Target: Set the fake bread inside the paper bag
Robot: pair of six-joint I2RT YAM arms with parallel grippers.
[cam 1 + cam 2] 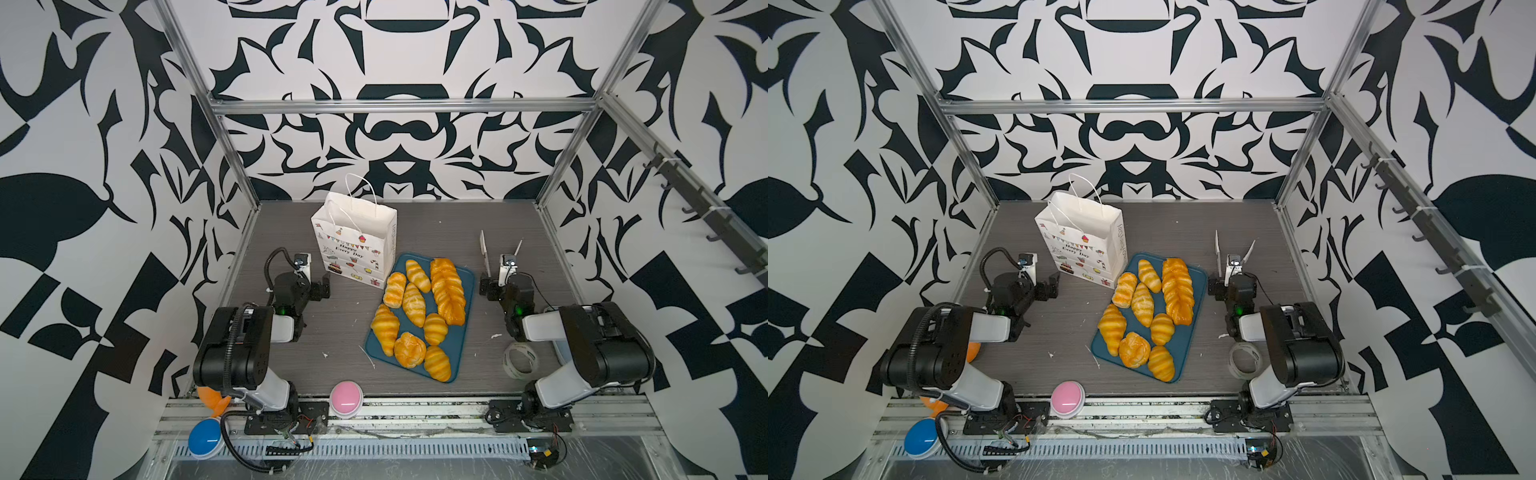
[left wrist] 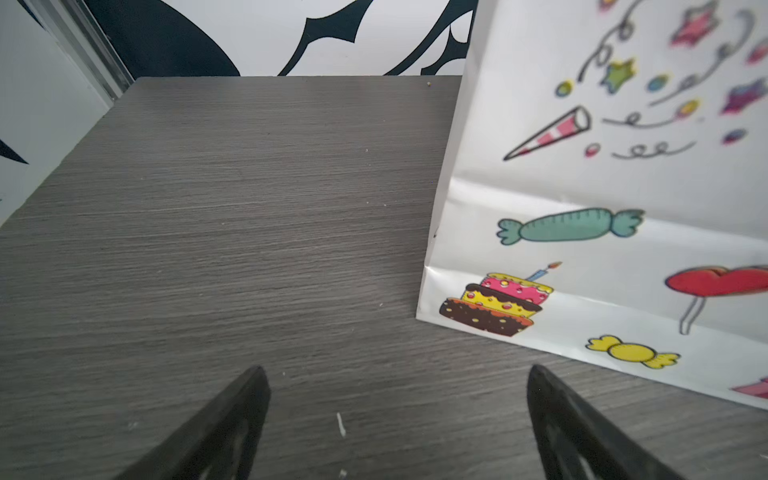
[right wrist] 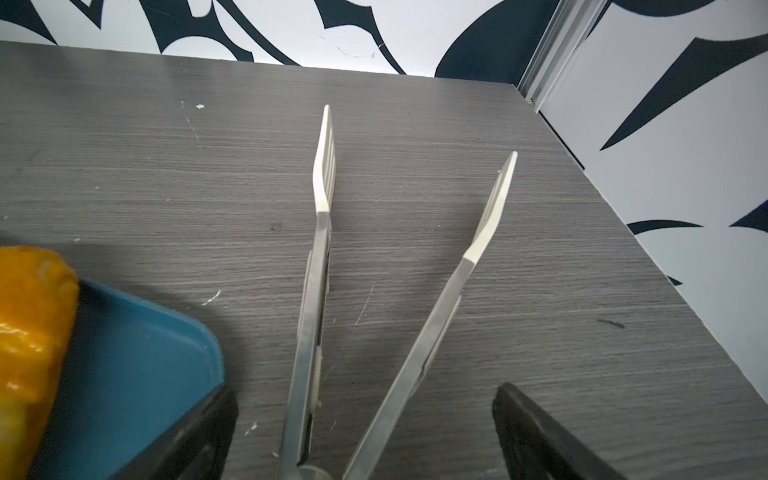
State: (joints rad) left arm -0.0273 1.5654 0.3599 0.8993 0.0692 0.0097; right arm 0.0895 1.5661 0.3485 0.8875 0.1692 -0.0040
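The fake bread lies on a blue tray (image 1: pixel 457 345) in both top views: a long braided loaf (image 1: pixel 448 291) (image 1: pixel 1177 291), a round bun (image 1: pixel 409 350) and several croissants (image 1: pixel 385 328). The white paper bag (image 1: pixel 353 241) (image 1: pixel 1084 241) stands upright behind the tray's left end, mouth open. My left gripper (image 1: pixel 318 286) (image 2: pixel 397 370) is open and empty over bare table, just left of the paper bag (image 2: pixel 602 187). My right gripper (image 1: pixel 498 282) (image 3: pixel 365 390) is open beside the tray's (image 3: pixel 137 353) far right corner. Metal tongs (image 3: pixel 316 311) with white tips reach forward from between its jaws. The loaf's end (image 3: pixel 29 332) shows there.
A clear tape roll (image 1: pixel 519 359) lies by the right arm's base. A pink button (image 1: pixel 346 398) and a blue button (image 1: pixel 205 432) sit on the front rail. An orange object (image 1: pixel 214 399) is half hidden behind the left arm. Patterned walls enclose three sides.
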